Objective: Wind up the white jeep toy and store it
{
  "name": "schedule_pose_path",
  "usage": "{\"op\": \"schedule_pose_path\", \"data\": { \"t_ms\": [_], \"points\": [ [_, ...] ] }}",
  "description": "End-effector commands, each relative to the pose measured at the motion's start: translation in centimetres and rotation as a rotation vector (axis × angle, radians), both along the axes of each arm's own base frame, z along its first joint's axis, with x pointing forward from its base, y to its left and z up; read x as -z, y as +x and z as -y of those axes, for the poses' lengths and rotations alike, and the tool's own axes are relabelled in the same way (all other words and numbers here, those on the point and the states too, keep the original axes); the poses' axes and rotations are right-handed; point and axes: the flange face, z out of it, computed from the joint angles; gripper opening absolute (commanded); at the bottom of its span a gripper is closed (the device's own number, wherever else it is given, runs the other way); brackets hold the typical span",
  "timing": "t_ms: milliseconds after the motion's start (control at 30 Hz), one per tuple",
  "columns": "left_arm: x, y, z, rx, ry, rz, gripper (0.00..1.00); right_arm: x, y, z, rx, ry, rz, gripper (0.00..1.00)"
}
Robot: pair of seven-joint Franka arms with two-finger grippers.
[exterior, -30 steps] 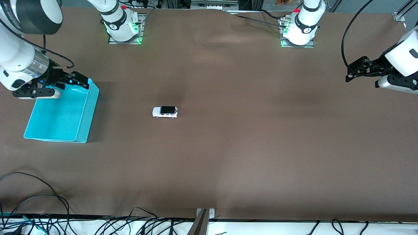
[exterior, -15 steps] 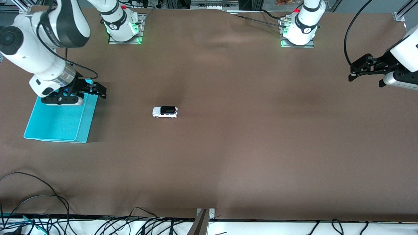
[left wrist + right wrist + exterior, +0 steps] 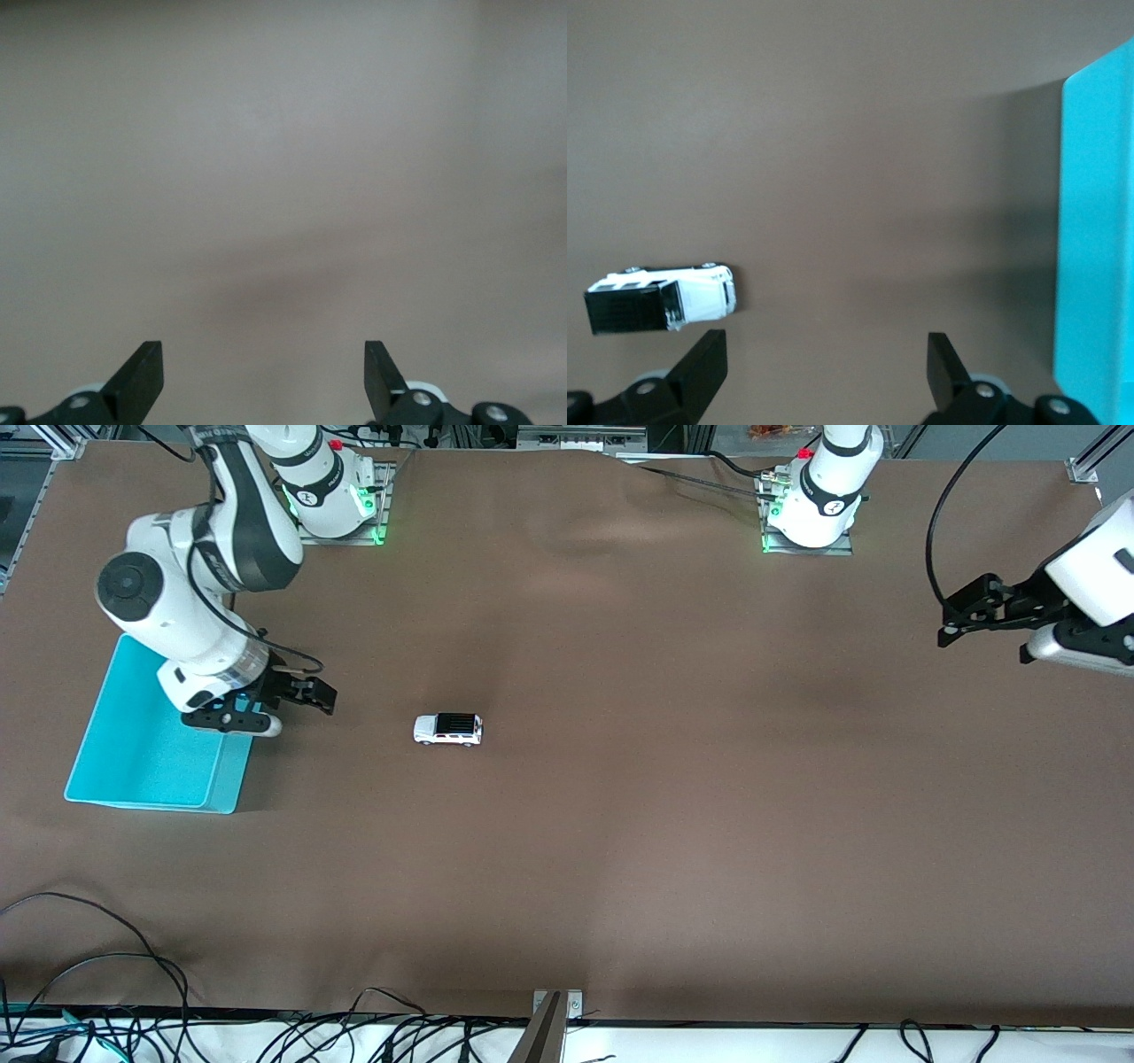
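We had the right end effector (image 3: pixel 306 698) up over the tabletop (image 3: pixel 673 797) at the edge of the turquoise bin (image 3: pixel 133 766), its jaws spread wide with nothing between them. The white jeep toy (image 3: pixel 448 729) stood on its wheels on the bare tabletop, well apart from the right end effector toward the left arm's end of the tabletop, and clear of the bin. In the right wrist view the jeep (image 3: pixel 660 295) showed off to one side of the open fingers (image 3: pixel 700 363) and the bin wall (image 3: pixel 1099 239) to the other, so the end effector sat between the two. We judged that placement suited an approach: the jaws were already open enough to take the small car's body, and the bin was close by for the storing step.

The left end effector (image 3: pixel 946 635) waited high over the tabletop's end near its own base, far from the jeep, also fully open and empty; its wrist view showed only bare brown surface (image 3: pixel 283 177). We reckoned neither winding nor storing had been started yet.
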Motion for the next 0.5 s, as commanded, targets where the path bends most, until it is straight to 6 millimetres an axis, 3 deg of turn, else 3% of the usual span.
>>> {"op": "schedule_pose_path", "data": {
  "t_ms": [0, 367, 467],
  "points": [
    [1.2, 0.9, 0.6, 0.004, 0.029, -0.024, 1.0, 1.9, 0.0, -2.4, 0.088, 0.015, 0.006, 1.0],
    [1.4, 1.1, 0.5, -0.007, 0.026, -0.027, 1.0, 4.4, -0.2, -4.7, 0.441, 0.015, -0.021, 1.0],
    [2.6, 1.6, 0.3, -0.017, 0.026, -0.045, 1.0, 5.4, -0.7, -5.5, 0.516, 0.007, -0.041, 1.0]
  ]
}}
